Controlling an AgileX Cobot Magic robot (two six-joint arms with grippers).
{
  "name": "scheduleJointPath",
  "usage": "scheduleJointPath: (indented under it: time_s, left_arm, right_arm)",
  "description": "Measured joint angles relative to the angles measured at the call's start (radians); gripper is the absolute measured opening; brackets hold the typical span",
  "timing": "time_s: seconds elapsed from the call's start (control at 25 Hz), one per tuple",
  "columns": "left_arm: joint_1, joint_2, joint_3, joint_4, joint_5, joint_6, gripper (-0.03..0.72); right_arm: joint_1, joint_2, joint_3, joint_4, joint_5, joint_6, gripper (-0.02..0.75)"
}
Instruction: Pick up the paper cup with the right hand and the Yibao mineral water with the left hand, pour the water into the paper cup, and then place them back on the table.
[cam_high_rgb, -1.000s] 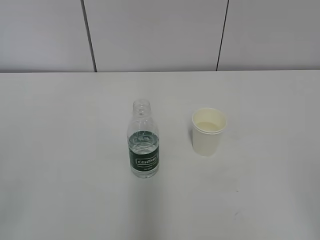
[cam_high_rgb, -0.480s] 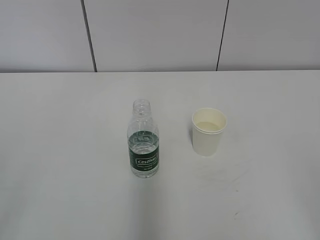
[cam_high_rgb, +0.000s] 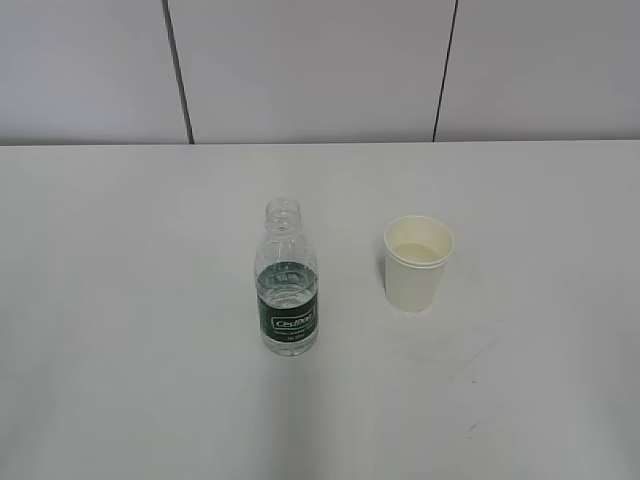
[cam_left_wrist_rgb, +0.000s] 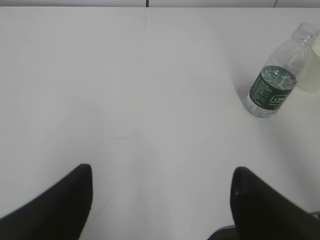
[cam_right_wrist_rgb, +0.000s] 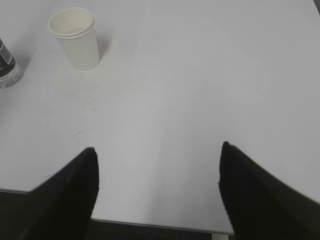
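While both arms are kept back near the table's edge, the small clear ribbed plastic bottle with a dark green label (cam_high_rgb: 289, 283) is seen upright and uncapped on the plain white tabletop (cam_high_rgb: 120, 300), with the cream-white tapered paper cup (cam_high_rgb: 417, 263) standing near it, apart. The left gripper (cam_left_wrist_rgb: 160, 200) is spread wide and empty; so is the right gripper (cam_right_wrist_rgb: 157, 187). The thin cup is judged light and easily crushed, best gripped gently mid-wall; the bottle, partly filled and springy, around its label.

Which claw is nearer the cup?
Right, as far as the wrist views show. The cup stands ahead-left of the right claw; from the left claw, it lies beyond the bottle.
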Motion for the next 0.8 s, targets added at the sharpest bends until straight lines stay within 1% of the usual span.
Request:
scheduleJointPath:
  time_s: [0.8]
  left_arm:
    - [0.0, 0.0, 0.0, -0.002, 0.0, 0.0, 0.521]
  right_arm:
    - [0.0, 0.0, 0.0, 0.0, 0.0, 0.0, 0.585]
